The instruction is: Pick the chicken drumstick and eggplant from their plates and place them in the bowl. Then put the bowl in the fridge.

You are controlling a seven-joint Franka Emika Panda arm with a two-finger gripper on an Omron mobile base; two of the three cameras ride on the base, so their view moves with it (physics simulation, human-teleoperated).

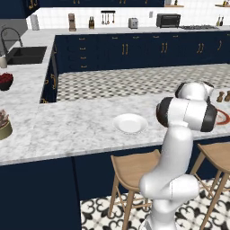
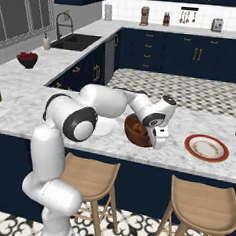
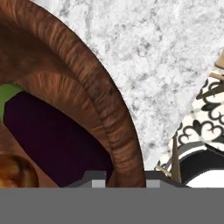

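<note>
The gripper [image 2: 157, 141] is lowered at the near side of the bowl [image 2: 137, 133], its two fingertips [image 3: 97, 178] set astride the wooden rim, one inside and one outside, which suggests the wall is being taken so the bowl can be lifted. The fingertips are seen slightly apart with the rim between them; whether they are clamped on it cannot be told. Inside the bowl the eggplant [image 3: 52, 140] lies dark against the wood, its green cap upward in the hand view, with the chicken drumstick [image 3: 15, 171] just beside it. Both plates are bare on the marble tabletop [image 2: 196, 169]: the white plate [image 1: 130, 123] and the red-rimmed plate [image 2: 206, 147]. Loading is judged done; carrying to the fridge remains.
</note>
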